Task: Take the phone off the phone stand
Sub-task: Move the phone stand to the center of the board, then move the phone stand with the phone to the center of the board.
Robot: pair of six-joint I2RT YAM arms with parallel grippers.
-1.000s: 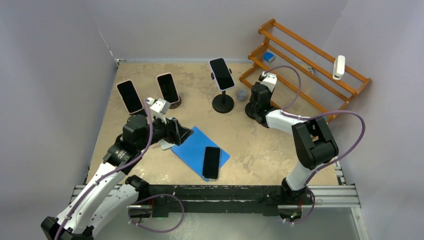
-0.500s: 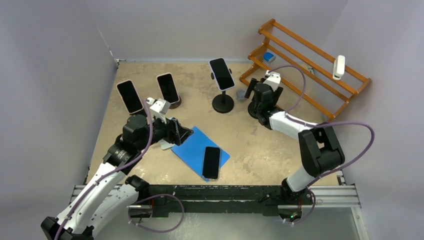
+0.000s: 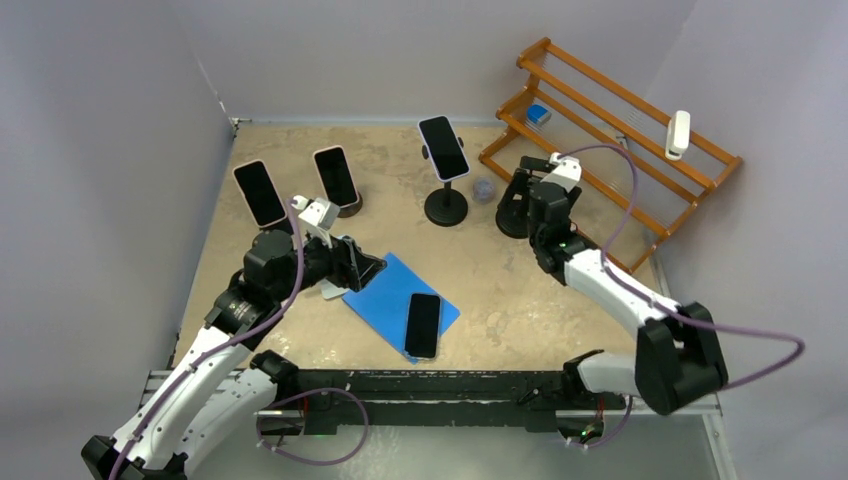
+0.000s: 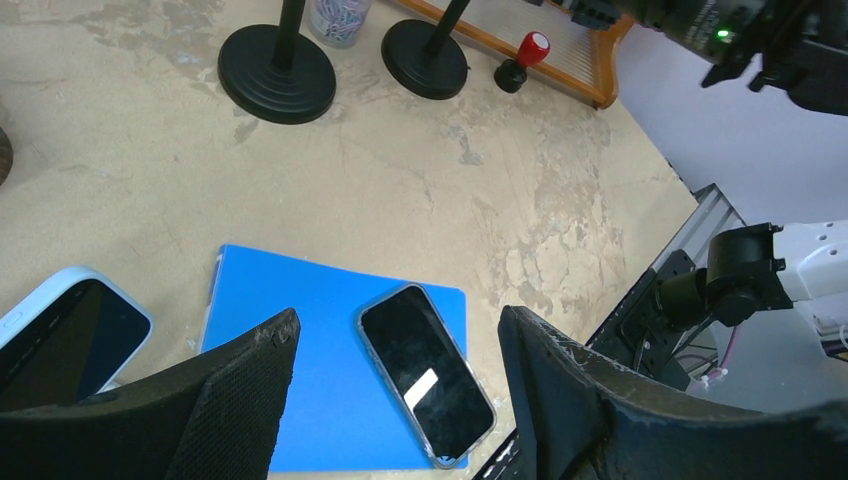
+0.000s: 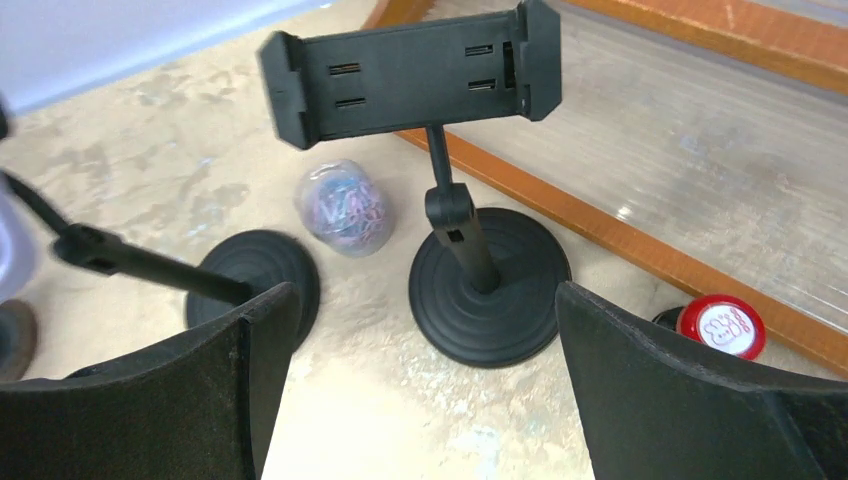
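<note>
Left wrist view: the phone (image 4: pixel 427 372) lies flat on a blue mat (image 4: pixel 320 290) on the mottled tan table (image 4: pixel 450 200), pale grey walls (image 3: pixel 100 100) around. It shows beyond the left gripper (image 4: pixel 397 320), between its spread fingers, untouched. At one o'clock from it overhead, the right gripper (image 5: pixel 425 295) gapes wide and empty, facing the stand (image 5: pixel 470 270), whose clamp holds nothing.

1. White links and black joints on the left arm (image 3: pixel 195 360).
2. Same white links on the right arm (image 3: pixel 607 283), with bulky black joint housings.
3. Purple cable (image 3: pixel 299 245) looped along each arm.
4. Small white camera block (image 3: pixel 318 213) at each wrist.
5. Black jaws; broad, curved fingers (image 4: pixel 230 400) with grainy, scuffed faces.
6. Green light (image 4: pixel 722 33) on the right arm's black housing.
7. Black bases (image 3: pixel 270 365).
</note>
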